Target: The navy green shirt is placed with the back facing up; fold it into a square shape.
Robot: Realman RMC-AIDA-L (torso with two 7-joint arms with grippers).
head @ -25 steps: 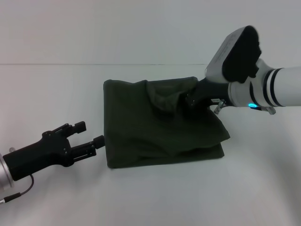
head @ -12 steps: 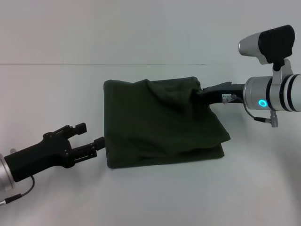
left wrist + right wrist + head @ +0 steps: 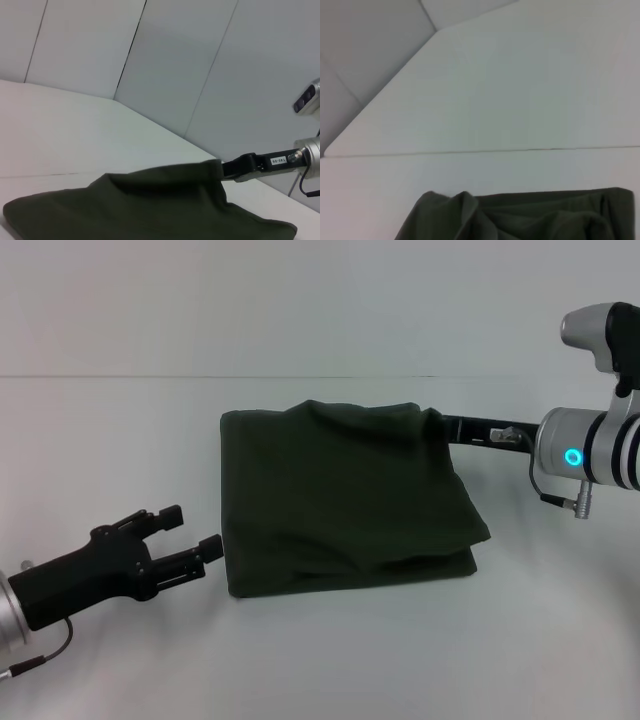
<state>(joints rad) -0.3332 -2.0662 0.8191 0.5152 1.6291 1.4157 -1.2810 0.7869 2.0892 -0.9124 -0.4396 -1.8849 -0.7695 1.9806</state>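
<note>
— Head view first: where does the navy green shirt (image 3: 345, 500) lie?

— In the middle of the white bench (image 3: 330, 660), folded into a rough square of several layers. Its left edge runs straight. Its right side is looser, with the upper layer bulging out over the lower one at the near right corner. Only plain cloth shows on top, with a few soft wrinkles toward the far edge.

— And the left gripper (image 3: 192, 535)?

— It sits low at the near left, pointing at the shirt's left edge. Its jaws stand apart with nothing between them, and the lower fingertip is just beside the cloth; I cannot tell if it touches.

— The right gripper (image 3: 452, 428)?

— It reaches in level from the right, at the shirt's far right corner. Its tip meets the cloth there. Its jaws are closed on the cloth, which hides the tip.

— Does the left wrist view add anything?

— It shows the shirt (image 3: 150, 205) in the foreground, with its far corner raised at the right gripper (image 3: 231, 169), the black finger ending right at the cloth's edge.

— The right wrist view?

— Only a rumpled edge of the shirt (image 3: 520, 217) against the bench (image 3: 495, 100).
</note>
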